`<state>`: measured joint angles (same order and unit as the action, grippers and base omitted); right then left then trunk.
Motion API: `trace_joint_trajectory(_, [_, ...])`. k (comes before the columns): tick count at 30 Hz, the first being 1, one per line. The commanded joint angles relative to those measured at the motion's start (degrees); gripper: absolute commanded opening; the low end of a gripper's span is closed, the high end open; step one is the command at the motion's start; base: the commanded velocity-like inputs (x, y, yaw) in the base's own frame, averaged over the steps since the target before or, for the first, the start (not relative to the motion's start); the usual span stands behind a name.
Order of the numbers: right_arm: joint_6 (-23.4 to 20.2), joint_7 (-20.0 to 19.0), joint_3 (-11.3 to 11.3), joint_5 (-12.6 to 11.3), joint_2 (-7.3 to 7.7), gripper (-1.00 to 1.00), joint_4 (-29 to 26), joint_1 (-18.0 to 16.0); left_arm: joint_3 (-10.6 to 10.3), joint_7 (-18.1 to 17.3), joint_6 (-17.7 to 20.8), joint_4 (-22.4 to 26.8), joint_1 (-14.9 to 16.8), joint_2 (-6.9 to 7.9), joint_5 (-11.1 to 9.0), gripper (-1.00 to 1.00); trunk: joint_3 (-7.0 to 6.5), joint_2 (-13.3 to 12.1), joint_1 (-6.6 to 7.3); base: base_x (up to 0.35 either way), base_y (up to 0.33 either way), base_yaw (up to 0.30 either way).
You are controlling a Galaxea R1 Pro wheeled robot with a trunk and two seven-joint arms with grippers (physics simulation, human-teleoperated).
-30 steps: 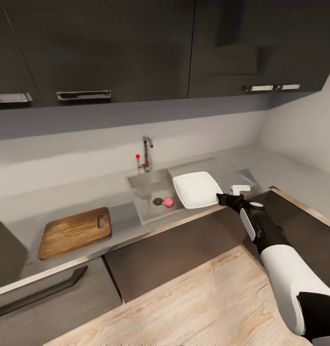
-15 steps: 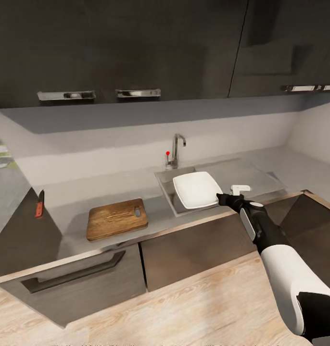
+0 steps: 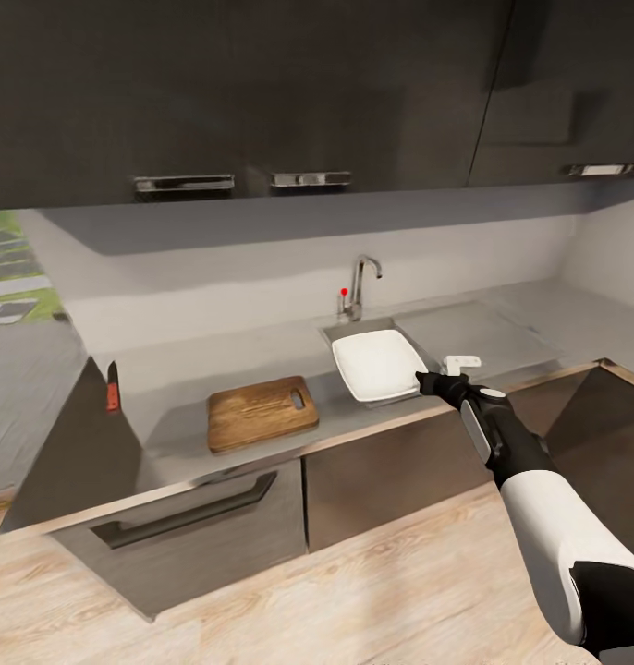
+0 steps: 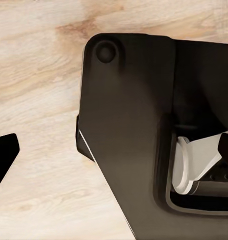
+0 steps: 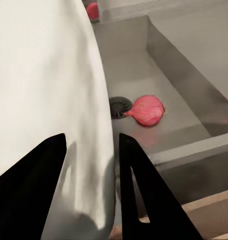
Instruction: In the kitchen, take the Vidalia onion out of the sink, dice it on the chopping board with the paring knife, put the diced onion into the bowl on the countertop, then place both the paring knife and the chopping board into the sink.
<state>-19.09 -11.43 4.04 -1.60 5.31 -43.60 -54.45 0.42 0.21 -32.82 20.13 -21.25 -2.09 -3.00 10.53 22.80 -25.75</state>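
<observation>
Gripping the bowl [image 3: 379,365] by its rim, your right gripper [image 3: 426,381] holds it out over the sink [image 3: 354,331], its fingers [image 5: 138,185] pinched on the white edge. Below, the onion [image 5: 146,110] lies on the basin floor just beside the drain [image 5: 118,106]. The board [image 3: 261,411] rests on the countertop [image 3: 169,406] left of the sink, and the knife [image 3: 113,390] stands at the counter's far left end.

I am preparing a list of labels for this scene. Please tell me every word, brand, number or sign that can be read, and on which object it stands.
There is no readable text in these views.
The bowl held by the right gripper, the chopping board, the paring knife, the Vidalia onion in the sink and the tap carry no words, numbers or signs.
</observation>
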Motion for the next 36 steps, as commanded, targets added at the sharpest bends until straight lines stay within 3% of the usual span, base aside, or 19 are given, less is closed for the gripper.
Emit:
trace_joint_trajectory(1, [-0.4,-0.3,0.2,-0.2,-0.03,-1.0,-0.1,0.0,0.0,-0.1,0.0,0.1,0.0,-0.02,-0.3,1.0,0.04,0.1,-0.03,-0.075,0.271,-0.107])
trace_joint_trajectory(21, [-0.4,-0.2,0.2,-0.2,-0.03,-1.0,-0.1,0.0,0.0,-0.1,0.0,0.0,0.0,-0.02,-0.3,1.0,-0.99,0.1,-0.03,-0.085,0.269,-0.091])
trace_joint_trajectory(36, [-0.4,-0.2,0.2,-0.2,-0.03,-1.0,-0.1,0.0,0.0,-0.1,0.0,0.0,0.0,-0.02,-0.3,1.0,-1.0,0.1,-0.03,-0.097,0.264,0.228])
